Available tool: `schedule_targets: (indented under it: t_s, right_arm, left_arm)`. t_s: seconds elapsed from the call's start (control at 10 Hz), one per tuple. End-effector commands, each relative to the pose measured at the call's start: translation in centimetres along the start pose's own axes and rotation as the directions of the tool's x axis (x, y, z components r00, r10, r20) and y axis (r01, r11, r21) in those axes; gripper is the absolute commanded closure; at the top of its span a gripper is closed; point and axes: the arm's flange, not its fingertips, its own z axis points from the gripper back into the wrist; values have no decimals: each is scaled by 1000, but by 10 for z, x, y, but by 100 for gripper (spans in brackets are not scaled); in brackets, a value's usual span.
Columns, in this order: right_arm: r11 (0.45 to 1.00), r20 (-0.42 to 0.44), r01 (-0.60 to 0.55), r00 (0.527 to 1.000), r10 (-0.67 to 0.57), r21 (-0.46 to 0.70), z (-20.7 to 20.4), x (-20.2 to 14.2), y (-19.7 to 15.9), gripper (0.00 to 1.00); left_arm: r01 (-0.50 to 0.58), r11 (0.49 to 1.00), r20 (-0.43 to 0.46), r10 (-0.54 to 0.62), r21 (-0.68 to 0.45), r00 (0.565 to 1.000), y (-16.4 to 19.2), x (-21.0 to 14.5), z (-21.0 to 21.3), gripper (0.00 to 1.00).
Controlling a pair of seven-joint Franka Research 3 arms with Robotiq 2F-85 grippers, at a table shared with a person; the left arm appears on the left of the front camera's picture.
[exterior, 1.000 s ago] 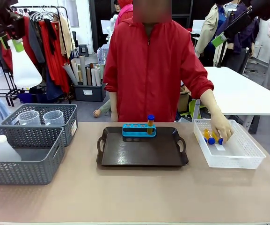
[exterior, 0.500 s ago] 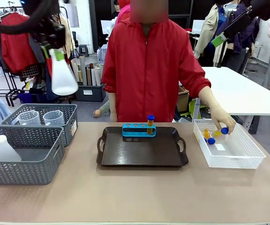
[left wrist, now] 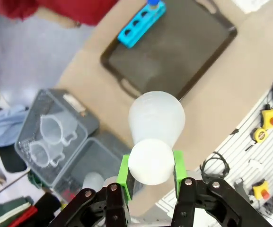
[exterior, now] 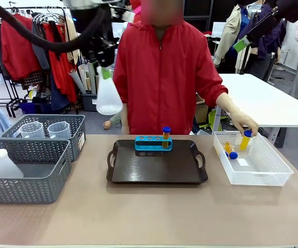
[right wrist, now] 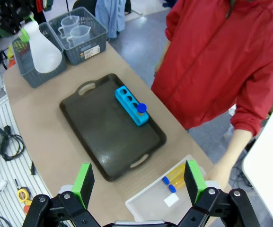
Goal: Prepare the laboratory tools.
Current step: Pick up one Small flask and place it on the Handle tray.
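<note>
My left gripper (exterior: 105, 70) is clamped on the neck of a translucent white conical flask (exterior: 109, 97), green pads (left wrist: 123, 171) pressed to either side, holding it high in the air near the left end of a dark brown plastic tray (exterior: 156, 168). My right gripper (right wrist: 138, 177) hangs above the table with its jaws wide apart and nothing between them. On the tray stands a blue tube rack (exterior: 150, 143) with one small orange tube with a blue cap (exterior: 166, 134) in its rightmost hole. Across the table, a person in a red jacket lifts another orange tube (exterior: 246, 139) in one hand (exterior: 241, 123) over a white mesh basket (exterior: 252, 182), where more tubes (exterior: 230, 150) lie. Two clear measuring beakers (exterior: 33, 129) sit in the rear grey woven basket (exterior: 77, 135); a second flask (exterior: 6, 163) sits in the nearer one (exterior: 27, 188).
</note>
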Motion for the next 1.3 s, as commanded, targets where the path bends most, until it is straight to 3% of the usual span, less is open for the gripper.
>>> schedule_targets:
  t_s: [0.0,0.3,0.5,0.6,0.9,1.2]
  right_arm:
    - [1000,2,-3,1000,3,1,1,0,1,0]
    - [1000,2,-3,1000,3,1,1,0,1,0]
    - [1000,2,-3,1000,3,1,1,0,1,0]
    - [1000,2,-3,1000,3,1,1,0,1,0]
    - [1000,2,-3,1000,3,1,1,0,1,0]
    - [1000,2,-3,1000,3,1,1,0,1,0]
  left_arm:
    - [87,996,12,-87,-4,996,-11,25,-21,100]
    - [164,986,27,-164,-5,986,-37,61,-58,100]
    - [221,975,22,-221,-7,975,-40,67,-65,100]
    - [148,988,20,-148,-30,989,-47,63,-73,100]
    - [148,988,20,-148,-30,989,-47,63,-73,100]
    - [269,961,11,-269,-63,963,-56,103,-107,100]
